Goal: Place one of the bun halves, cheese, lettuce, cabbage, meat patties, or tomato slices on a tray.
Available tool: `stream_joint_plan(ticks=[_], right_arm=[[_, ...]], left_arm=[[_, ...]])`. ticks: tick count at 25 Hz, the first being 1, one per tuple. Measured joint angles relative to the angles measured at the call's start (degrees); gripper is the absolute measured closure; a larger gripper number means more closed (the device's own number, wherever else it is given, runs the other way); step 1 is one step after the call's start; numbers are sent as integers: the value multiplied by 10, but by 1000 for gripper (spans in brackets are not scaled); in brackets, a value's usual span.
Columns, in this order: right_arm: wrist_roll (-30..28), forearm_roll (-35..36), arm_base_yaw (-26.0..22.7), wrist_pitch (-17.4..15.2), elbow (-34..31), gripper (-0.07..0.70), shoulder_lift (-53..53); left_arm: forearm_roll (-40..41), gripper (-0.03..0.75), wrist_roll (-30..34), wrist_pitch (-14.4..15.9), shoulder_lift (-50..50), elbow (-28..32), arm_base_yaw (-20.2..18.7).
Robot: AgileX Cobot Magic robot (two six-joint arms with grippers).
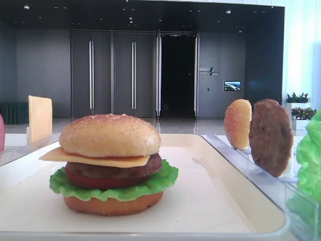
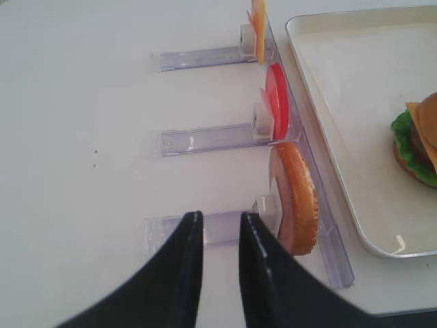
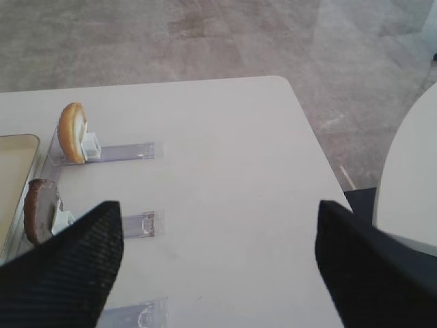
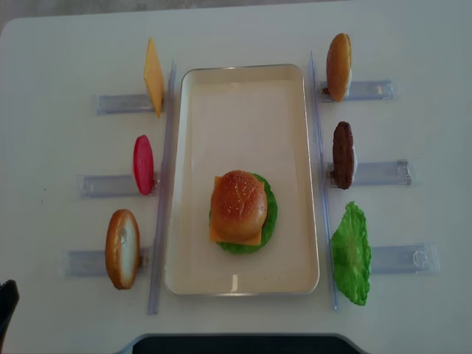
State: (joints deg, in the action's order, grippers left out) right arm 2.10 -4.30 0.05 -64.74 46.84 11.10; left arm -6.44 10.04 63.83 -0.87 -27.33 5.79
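Observation:
A stacked burger [image 4: 240, 210] with a domed sesame top bun [image 1: 109, 134] sits in the cream tray [image 4: 184, 147]. Clear holders left of the tray carry a cheese slice [image 4: 153, 76], a tomato slice [image 4: 143, 164] and a darker bottom bun [image 2: 297, 198]. On the right stand another bun half [image 4: 338, 66], a meat patty [image 4: 343, 154] and lettuce [image 4: 351, 253]. Cabbage is out of view. My left gripper [image 2: 220, 217] is partly open and empty, just left of the bottom bun. My right gripper [image 3: 218, 205] is open and empty over bare table, right of the patty [image 3: 37, 210].
Clear plastic rails [image 4: 318, 184] run along both long sides of the tray, with slotted holder strips [image 4: 380, 173] sticking outward. The table's right edge [image 3: 321, 157] drops to the floor. A dark base [image 4: 236, 344] sits at the near table edge.

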Motion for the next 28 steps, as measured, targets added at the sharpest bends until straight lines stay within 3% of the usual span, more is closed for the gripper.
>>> stream_joint_plan(ticks=[6,10,18,22,28], right_arm=[[-11,15,0,-22,-29,55,-101],[-13,30,0,-30,-54,55,-115],[-14,33,0,4,-145,55,-115],[-15,34,0,-1,-180,55,-115],[-15,33,0,-2,-183,55,-115]], left_arm=[[0,575,0,0,0,0,0],[0,575,0,0,0,0,0],[0,575,0,0,0,0,0],[0,575,0,0,0,0,0],[0,575,0,0,0,0,0]])
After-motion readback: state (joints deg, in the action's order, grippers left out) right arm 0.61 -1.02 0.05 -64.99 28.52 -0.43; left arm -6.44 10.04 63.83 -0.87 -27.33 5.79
